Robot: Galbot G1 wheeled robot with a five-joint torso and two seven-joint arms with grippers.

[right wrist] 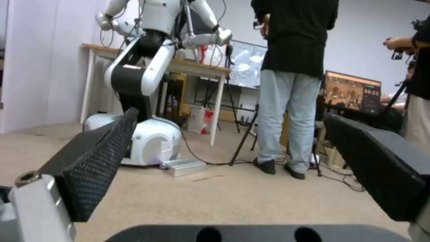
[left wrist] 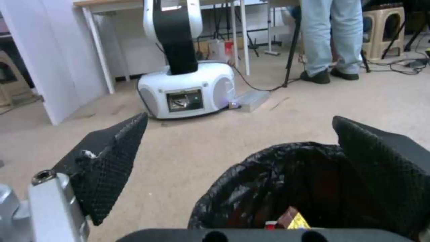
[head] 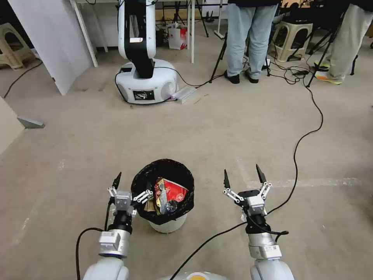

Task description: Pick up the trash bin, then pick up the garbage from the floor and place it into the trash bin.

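Trash bin (head: pixel 168 224) on floor, red wrapper (head: pixel 171 191) inside, print unreadable. Left pincer (head: pixel 130 188) apart, straddles rim. Right pincer (head: pixel 243 175) apart, beside black cable (head: pixel 307 136).

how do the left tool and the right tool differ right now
The left tool sits at the trash bin, one finger outside the black-bagged rim and the other over the bin's opening; the right tool hangs over bare floor, apart from the bin. The left tool straddles the rim, while nothing lies between the right tool's fingers. Both are open and point forward at a similar height.
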